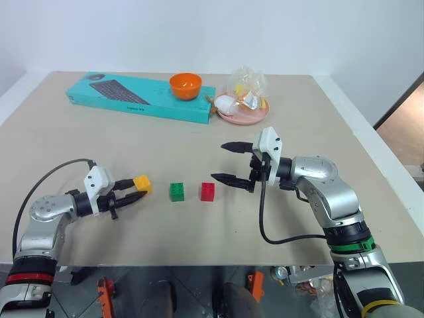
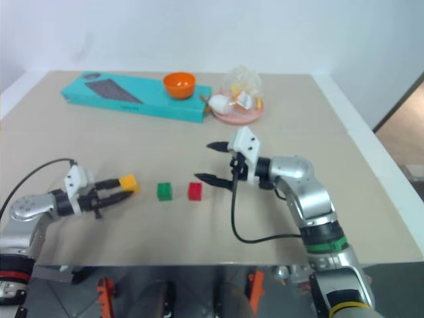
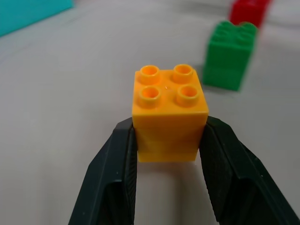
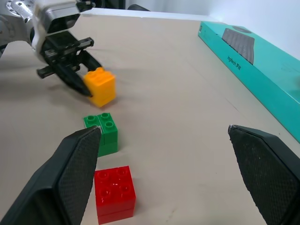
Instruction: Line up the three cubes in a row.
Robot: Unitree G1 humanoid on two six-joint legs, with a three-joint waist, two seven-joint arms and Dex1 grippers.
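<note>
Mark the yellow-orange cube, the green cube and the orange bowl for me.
yellow-orange cube (image 3: pixel 169 112), left wrist view, front face.
green cube (image 1: pixel 177 192), left eye view, front face.
orange bowl (image 1: pixel 185 87), left eye view, outer wall.

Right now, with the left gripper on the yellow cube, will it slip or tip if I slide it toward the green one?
Probably stiff and light: the yellow cube looks like hard moulded plastic. The left gripper pinches its smooth lower sides, so it may slip. Flat-based and squat, it should slide toward the green cube rather than tip.
</note>
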